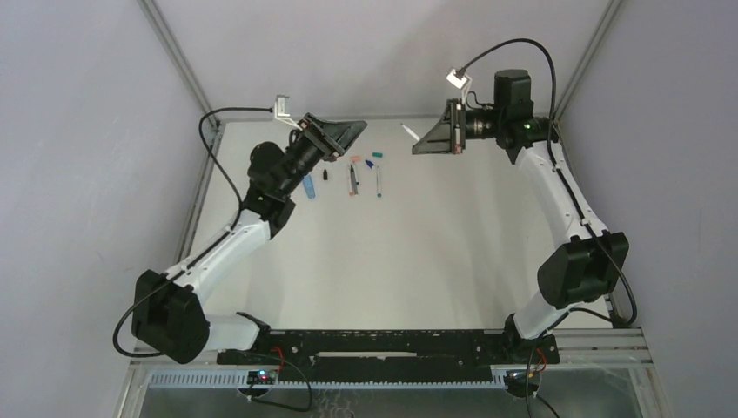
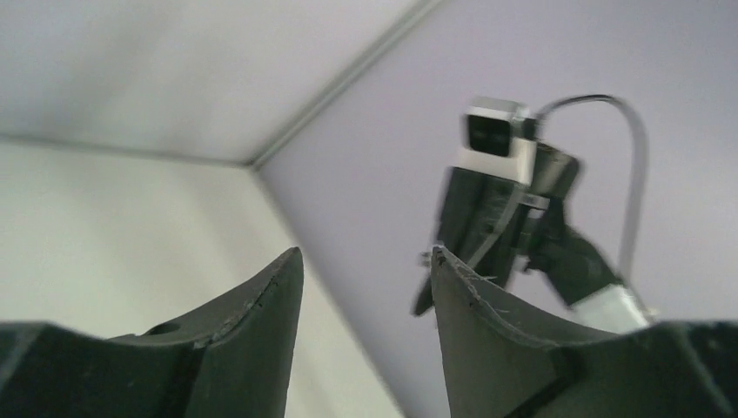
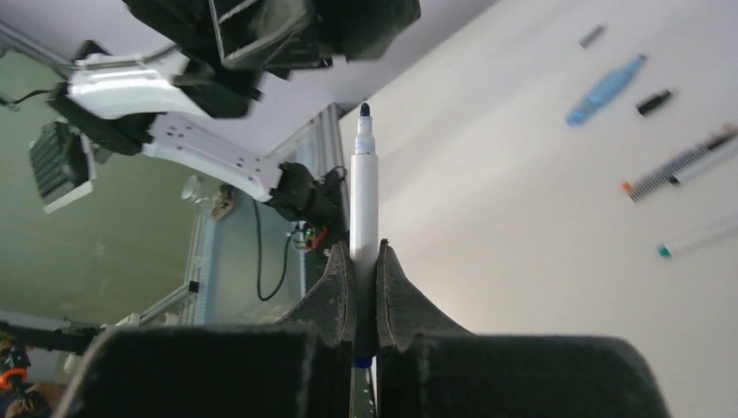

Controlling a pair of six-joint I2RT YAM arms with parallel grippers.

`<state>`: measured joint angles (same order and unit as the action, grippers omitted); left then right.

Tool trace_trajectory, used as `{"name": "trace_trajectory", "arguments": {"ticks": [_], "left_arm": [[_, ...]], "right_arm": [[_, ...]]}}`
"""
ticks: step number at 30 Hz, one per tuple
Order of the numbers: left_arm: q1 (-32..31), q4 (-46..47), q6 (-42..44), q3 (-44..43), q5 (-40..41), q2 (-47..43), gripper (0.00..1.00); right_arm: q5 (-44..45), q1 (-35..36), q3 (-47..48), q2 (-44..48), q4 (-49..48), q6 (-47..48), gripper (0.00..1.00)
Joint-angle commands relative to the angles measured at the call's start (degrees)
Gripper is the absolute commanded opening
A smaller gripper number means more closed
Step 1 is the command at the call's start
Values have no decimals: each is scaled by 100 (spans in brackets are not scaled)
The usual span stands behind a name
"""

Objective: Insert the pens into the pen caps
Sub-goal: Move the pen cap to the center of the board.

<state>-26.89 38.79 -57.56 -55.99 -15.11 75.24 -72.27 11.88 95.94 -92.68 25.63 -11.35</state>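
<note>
My right gripper (image 3: 364,246) is shut on a white-barrelled pen (image 3: 364,200), held above the table, its dark blue tip uncapped and pointing out past the fingertips. In the top view this pen (image 1: 407,131) shows as a thin white sliver beside the right gripper (image 1: 419,146). My left gripper (image 2: 366,252) is open with nothing between its fingers, raised at the far left (image 1: 352,129) and facing the right one. On the table lie a light-blue pen (image 3: 607,90), an orange-tipped pen (image 3: 679,163), a teal-tipped pen (image 3: 696,239), a black cap (image 3: 654,102) and a grey cap (image 3: 591,36).
More small caps (image 1: 355,159) lie near the far edge between the two grippers. The enclosure's back wall stands just behind them. The right wrist's camera and cable (image 2: 500,139) hang in front of the left gripper.
</note>
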Motion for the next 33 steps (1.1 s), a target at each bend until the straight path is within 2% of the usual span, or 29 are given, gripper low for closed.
{"name": "trace_trajectory", "arguments": {"ticks": [1,3,6,10,14,16,20,28,33], "left_arm": [[212,-3399,1438,-952,311,329,60],[233,-4632,1736,-1619,412,881,58],[237,-5741,1974,-2407,505,1732,53],[237,-6892,2292,-3571,966,2958,46],[244,-7934,2516,-5109,1568,4239,45],[267,-8259,2399,-5845,1614,4812,46],[350,-8349,1982,-6721,1414,5632,48],[651,-7466,1134,-6993,873,6234,45],[690,-7360,775,-7385,733,6645,45]], "right_arm": [[143,-379,-428,150,1521,1575,0],[345,-551,-719,227,1635,1767,0],[497,-791,-1161,336,1557,1823,0],[600,-997,-1658,495,1375,1878,0],[541,-1143,-1803,522,1335,1942,0],[487,-1331,-1819,486,1275,1896,0],[371,-1423,-1869,403,1195,1834,0],[260,-1490,-1917,315,1099,1765,0],[190,-1556,-1920,245,1034,1678,0]]}}
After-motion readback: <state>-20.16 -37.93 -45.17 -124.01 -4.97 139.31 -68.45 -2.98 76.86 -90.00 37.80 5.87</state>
